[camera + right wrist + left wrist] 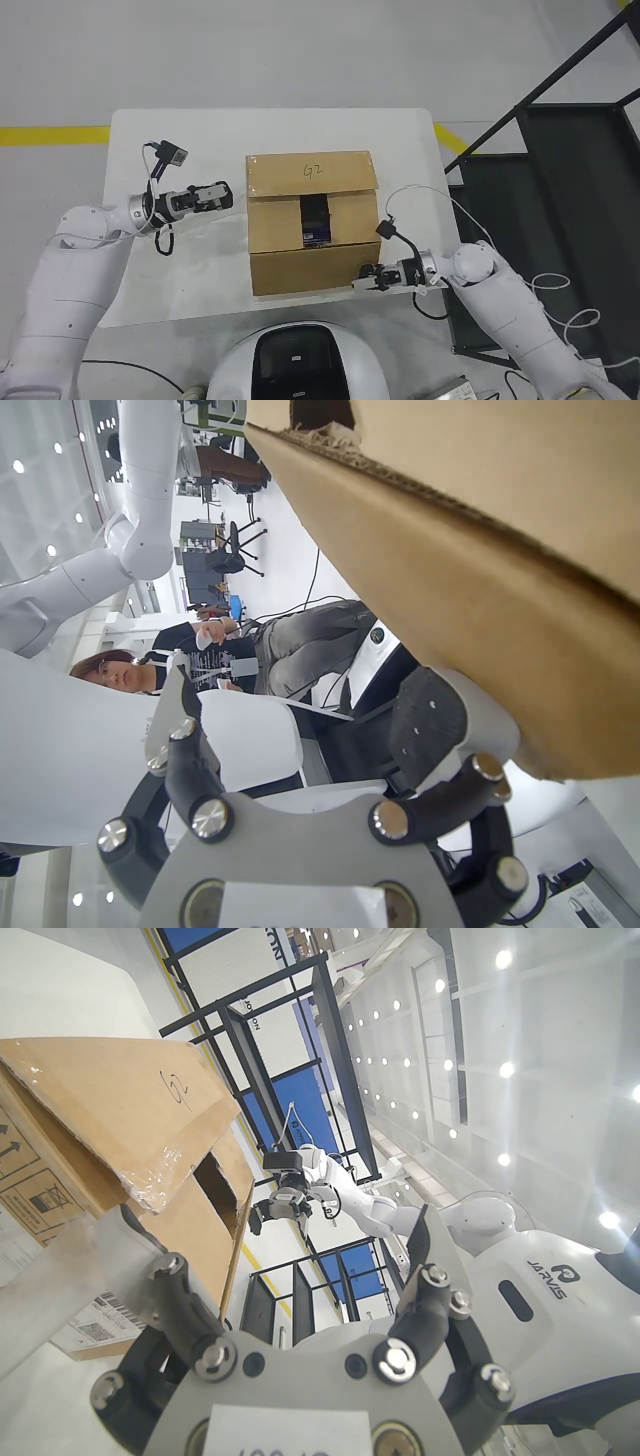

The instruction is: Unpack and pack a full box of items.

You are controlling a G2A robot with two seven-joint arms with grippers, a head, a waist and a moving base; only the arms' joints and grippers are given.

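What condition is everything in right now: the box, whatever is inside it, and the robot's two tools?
cardboard box: upright on the table, top flaps folded over loosely, gap left in the middle.
dark item: inside the box, seen through the gap.
left tool: open, empty, beside the box, apart from it.
right tool: open, empty, at the box's near corner.

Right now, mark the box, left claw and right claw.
box [310, 172]: top view, far top flap.
left claw [228, 194]: top view, between its fingertips.
right claw [358, 279]: top view, between its fingertips.
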